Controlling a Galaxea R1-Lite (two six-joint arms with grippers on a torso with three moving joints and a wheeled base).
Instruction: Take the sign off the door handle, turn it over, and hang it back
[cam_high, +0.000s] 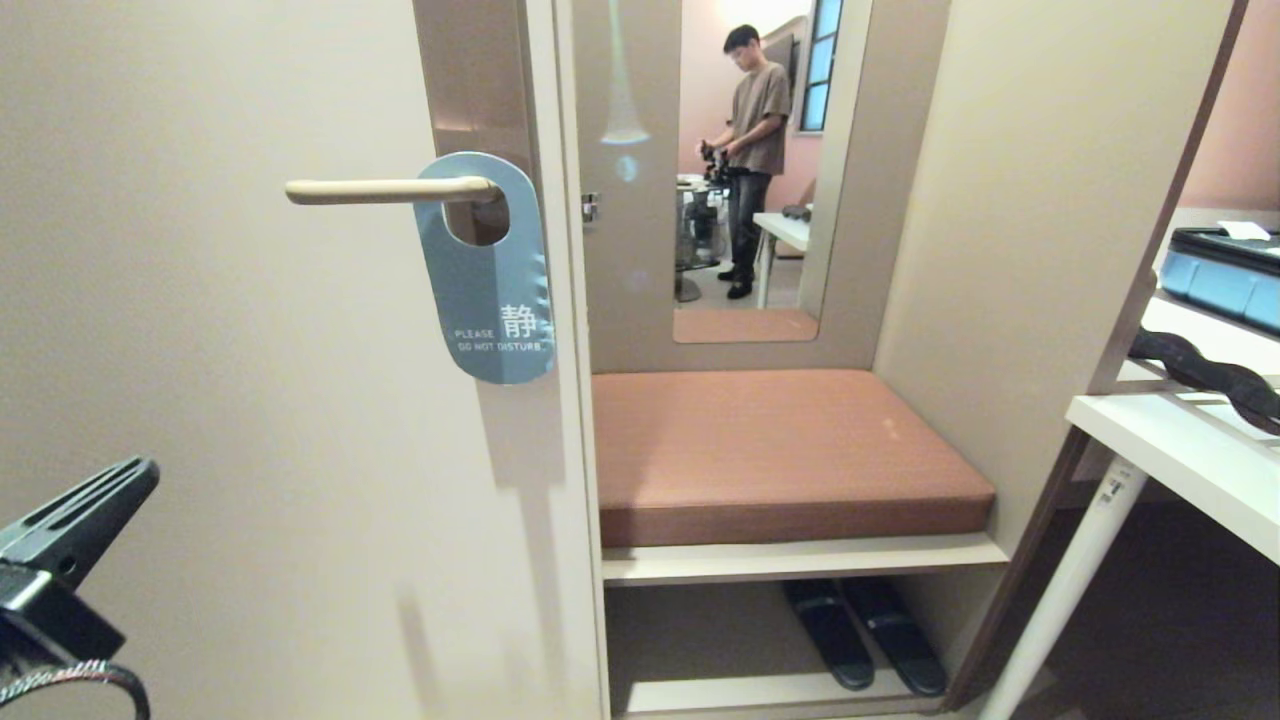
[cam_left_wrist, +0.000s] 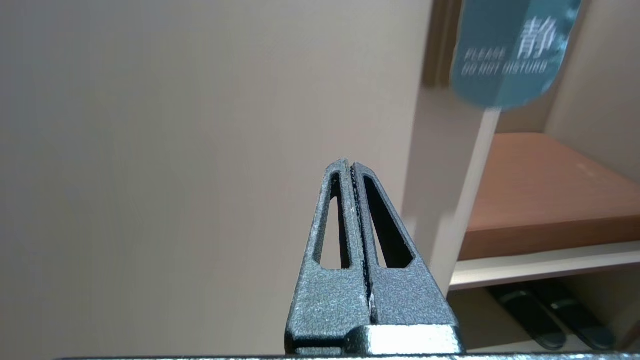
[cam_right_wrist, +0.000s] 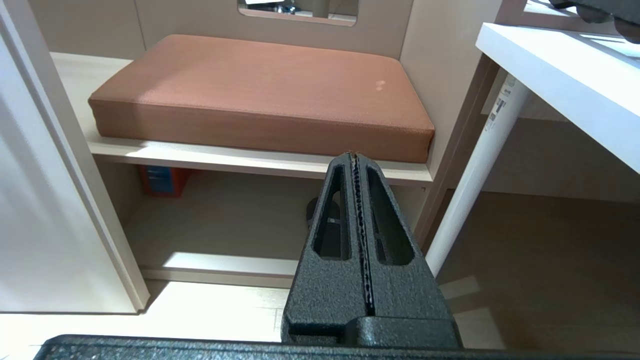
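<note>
The sign (cam_high: 487, 270) hangs on the handle (cam_high: 385, 189) by its hole, blue "DO NOT DISTURB" face outward (slightly tilted, it seems). The left gripper (cam_high: 140, 472) sits low and well apart from it, fingers pressed together, holding nothing. The right gripper (cam_right_wrist: 355, 156), likewise closed and empty, points toward the cushion (cam_right_wrist: 260, 95).

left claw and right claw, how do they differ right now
The left claw is raised in front of the door, below and left of the blue sign; the right claw is out of the head view, low by the brown cushion and its shelf. Both are shut and hold nothing.
</note>
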